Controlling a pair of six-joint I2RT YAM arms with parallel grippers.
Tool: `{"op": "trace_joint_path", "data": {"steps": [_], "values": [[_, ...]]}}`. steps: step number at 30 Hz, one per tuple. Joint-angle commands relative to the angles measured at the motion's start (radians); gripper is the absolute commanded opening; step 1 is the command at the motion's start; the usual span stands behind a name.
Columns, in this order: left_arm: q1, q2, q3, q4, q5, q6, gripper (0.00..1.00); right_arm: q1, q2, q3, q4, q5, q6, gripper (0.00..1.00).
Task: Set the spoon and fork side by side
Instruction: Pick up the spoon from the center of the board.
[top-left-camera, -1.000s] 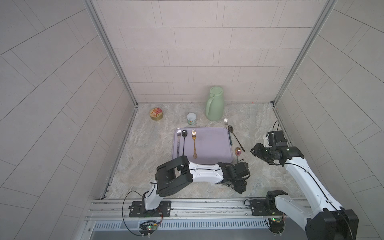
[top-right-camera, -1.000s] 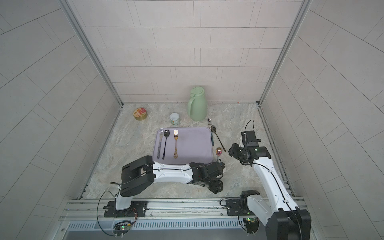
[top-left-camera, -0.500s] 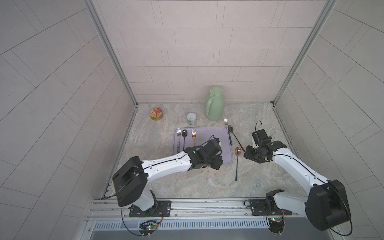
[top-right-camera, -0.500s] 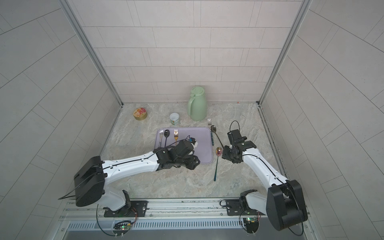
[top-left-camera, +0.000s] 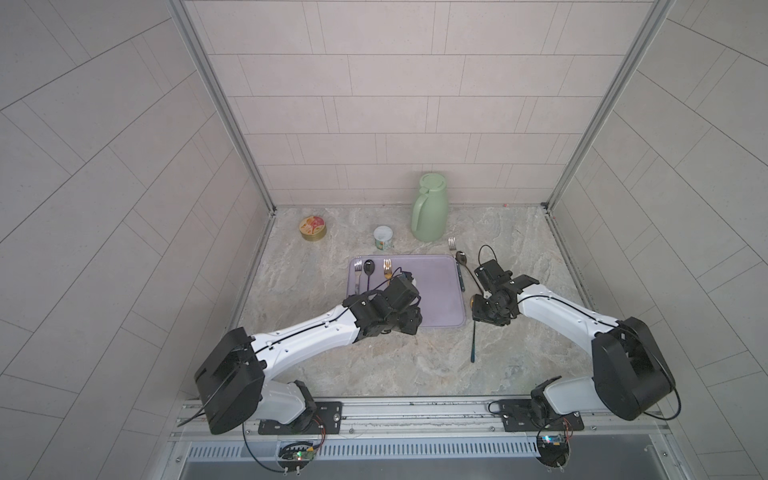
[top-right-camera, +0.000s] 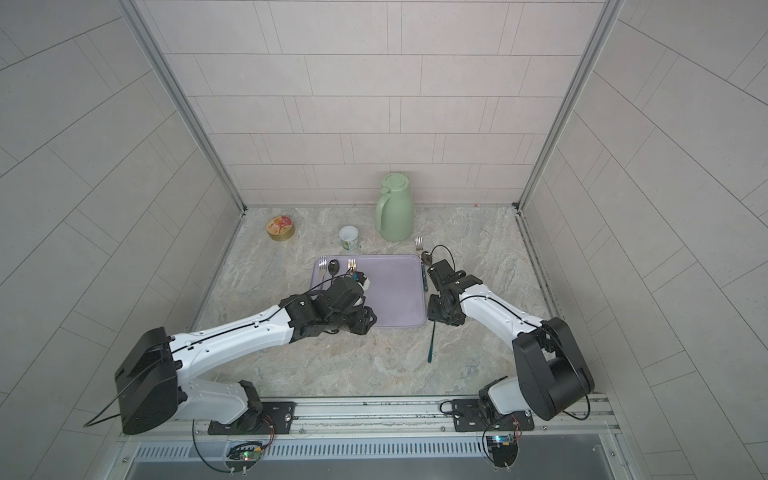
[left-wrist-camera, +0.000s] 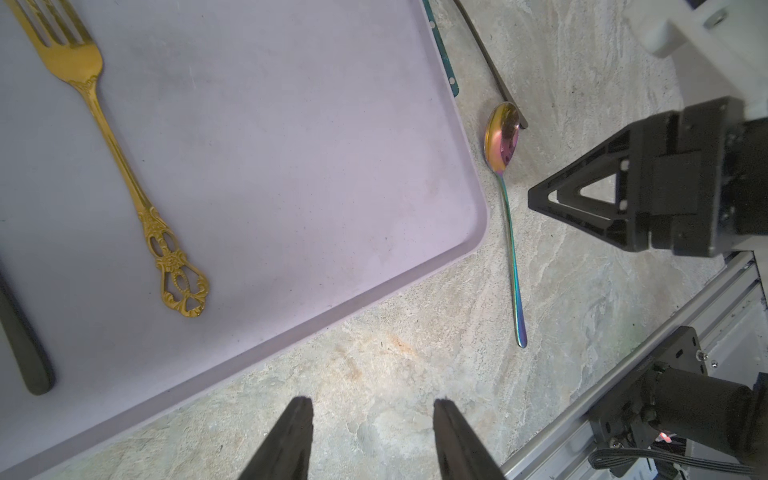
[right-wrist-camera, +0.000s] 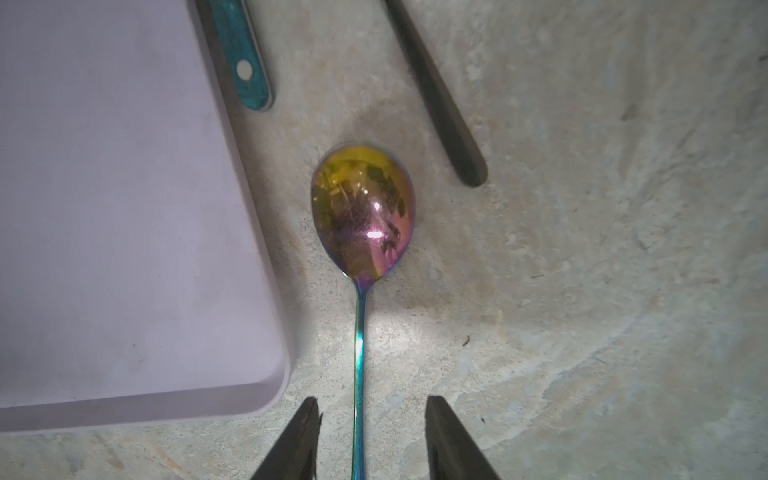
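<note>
So the big change in the last second: the arms have basically swapped jobs. The left gripper (left-wrist-camera: 372, 402), which was down by the spoon's handle, has backed off to the tray's (left-wrist-camera: 291, 145) front edge. Its fingers are about half open with nothing between them. Meanwhile the right gripper (right-wrist-camera: 372, 401) has swung in from the side and now sits right over the spoon (right-wrist-camera: 365, 232).

The spoon itself hasn't budged. It's flat on the table (right-wrist-camera: 582, 291) just right of the tray, bowl near the tray's front right corner, handle pointing at the robot. In the right wrist view the fingers straddle the handle with a gap on each side, so they're open and not pinching yet.

My read is that the right arm is taking the pick. The gold fork (left-wrist-camera: 120, 158) on the tray has no partner beside it, so the spoon probably goes there. Thin handle flat on stone, though, so it could slip.
</note>
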Motion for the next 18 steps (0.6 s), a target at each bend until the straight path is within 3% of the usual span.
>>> {"op": "trace_joint_path", "data": {"steps": [1, 18], "values": [[0.009, -0.015, -0.019, -0.020, 0.005, 0.006, 0.49, 0.026, 0.029, 0.033, -0.008, 0.024, 0.020, 0.42], [0.020, -0.128, -0.078, -0.048, -0.007, -0.032, 0.49, 0.036, 0.123, -0.018, 0.052, 0.012, 0.011, 0.28]]}}
